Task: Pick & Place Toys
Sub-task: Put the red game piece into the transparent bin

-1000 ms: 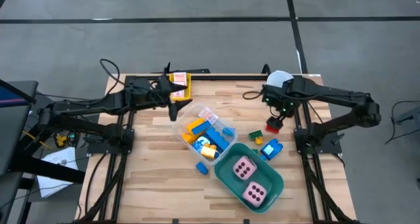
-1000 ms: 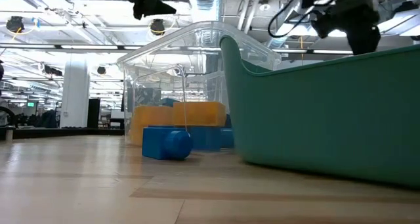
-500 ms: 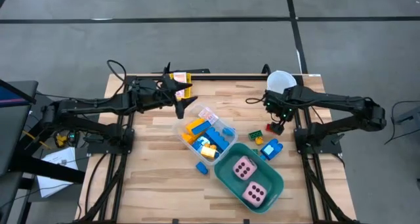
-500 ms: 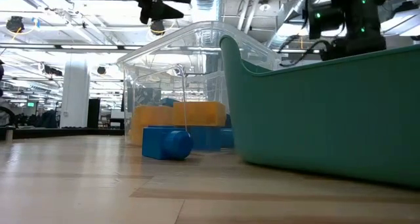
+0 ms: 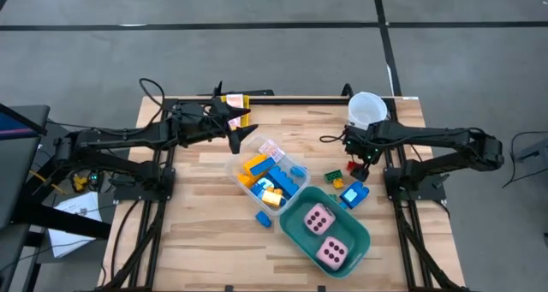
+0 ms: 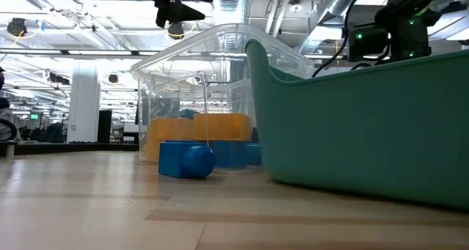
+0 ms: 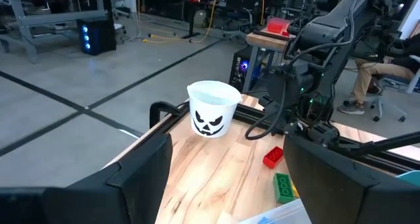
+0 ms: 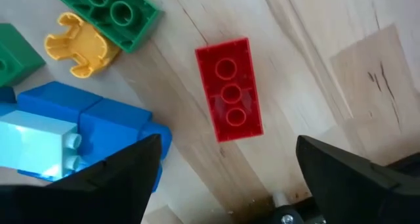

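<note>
Red brick [image 8: 230,89] is what the coming move turns on. It lies flat on the wood, studs down, right beside the white cup [image 5: 366,109] and just outside the loose cluster of green, yellow and blue pieces. The right gripper [image 5: 360,154] hangs directly over it, fingers spread wide and holding nothing, one finger off each long side. The brick's long axis runs across the gap between the fingers' line of closing, tilted only slightly, so I judge a straight drop should put the pads on its two long faces.

Away from the cup, toward the table's middle, the clear tub [image 5: 267,168] holds blue and yellow bricks, and the teal tub [image 5: 353,241] holds two dice [image 5: 318,218].

The left gripper [image 5: 234,119] hovers high on the far side of the clear tub, fingers apart and empty, well apart from the red brick; the right arm is plainly the nearer one.
</note>
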